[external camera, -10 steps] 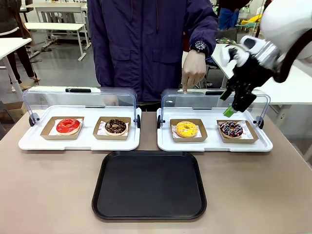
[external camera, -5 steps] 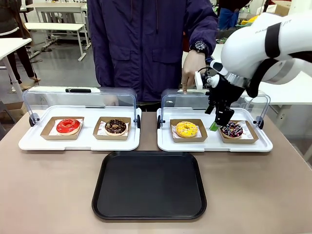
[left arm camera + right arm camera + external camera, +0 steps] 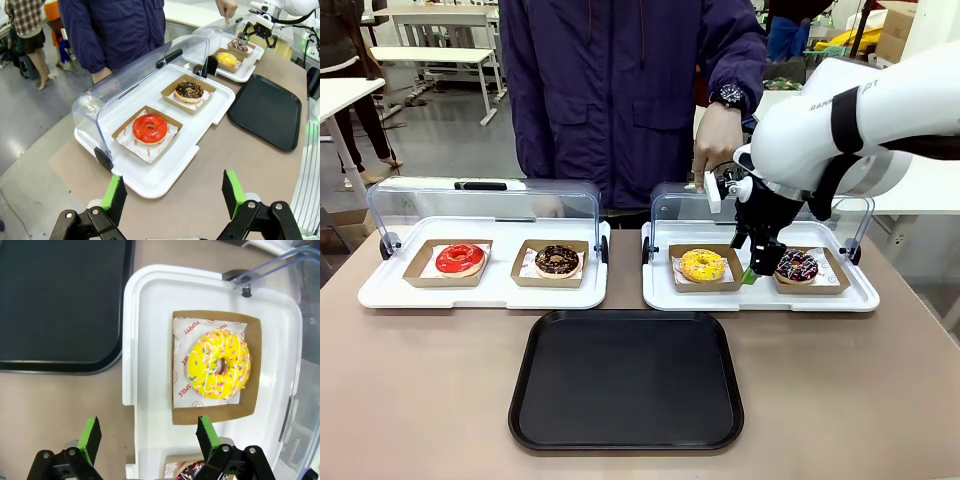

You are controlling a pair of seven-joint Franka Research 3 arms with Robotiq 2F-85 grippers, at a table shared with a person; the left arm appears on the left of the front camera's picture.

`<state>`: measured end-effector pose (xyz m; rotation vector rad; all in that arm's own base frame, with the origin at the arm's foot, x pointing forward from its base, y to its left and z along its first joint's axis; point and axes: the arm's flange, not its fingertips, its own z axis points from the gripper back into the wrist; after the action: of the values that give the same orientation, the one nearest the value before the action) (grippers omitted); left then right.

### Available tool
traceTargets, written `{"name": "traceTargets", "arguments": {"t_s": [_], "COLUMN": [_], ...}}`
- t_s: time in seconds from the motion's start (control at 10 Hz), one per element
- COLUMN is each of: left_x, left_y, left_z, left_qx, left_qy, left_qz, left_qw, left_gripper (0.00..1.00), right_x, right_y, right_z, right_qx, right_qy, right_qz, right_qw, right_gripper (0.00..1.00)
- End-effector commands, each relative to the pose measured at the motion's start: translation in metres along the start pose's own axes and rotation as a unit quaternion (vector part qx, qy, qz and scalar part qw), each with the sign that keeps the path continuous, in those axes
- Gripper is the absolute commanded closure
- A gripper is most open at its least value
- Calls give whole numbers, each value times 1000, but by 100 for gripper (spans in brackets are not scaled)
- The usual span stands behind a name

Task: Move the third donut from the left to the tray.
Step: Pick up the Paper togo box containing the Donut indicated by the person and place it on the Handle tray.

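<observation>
The third donut (image 3: 703, 264) has yellow glaze with sprinkles and sits in a brown cardboard holder (image 3: 250, 405) on the right white tray (image 3: 660, 298). My right gripper (image 3: 758, 268) is open and hangs low just right of it, between it and a dark sprinkled donut (image 3: 794, 264). In the right wrist view the yellow donut (image 3: 218, 371) lies just beyond my open right gripper (image 3: 149, 435), nearer the right finger. The black tray (image 3: 625, 380) lies empty in front of the white trays. In the left wrist view my left gripper (image 3: 173, 192) is open, off the table's left end.
The left white tray (image 3: 380, 295) holds a red donut (image 3: 459, 258) and a chocolate donut (image 3: 557, 259). Both clear lids (image 3: 480, 200) stand raised at the back. A person stands at the far side, one hand (image 3: 715, 150) pointing a finger down at the right lid.
My right arm has swung left and down, from above the rightmost donut to the gap beside the yellow one. Its jaws stay open. The person's hand has not moved.
</observation>
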<state>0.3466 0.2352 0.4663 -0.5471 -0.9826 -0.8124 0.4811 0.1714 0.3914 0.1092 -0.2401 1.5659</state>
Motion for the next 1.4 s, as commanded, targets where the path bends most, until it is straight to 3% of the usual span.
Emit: {"name": "traceTargets", "arguments": {"t_s": [0.0,1.3], "left_x": [1,1], "left_y": [-1,-1], "left_z": [1,1], "left_qx": [-3,-3], "left_qy": [2,2], "left_qz": [-5,-5], "left_qw": [1000,1000], "left_gripper": [0,0], "right_x": [5,1], "right_y": [-3,-17], "right_z": [-18,-74], "right_qx": [-22,-78], "right_qy": [32,80], "right_qz": [-8,-10], "right_qw": [999,994], "right_gripper": [0,0]}}
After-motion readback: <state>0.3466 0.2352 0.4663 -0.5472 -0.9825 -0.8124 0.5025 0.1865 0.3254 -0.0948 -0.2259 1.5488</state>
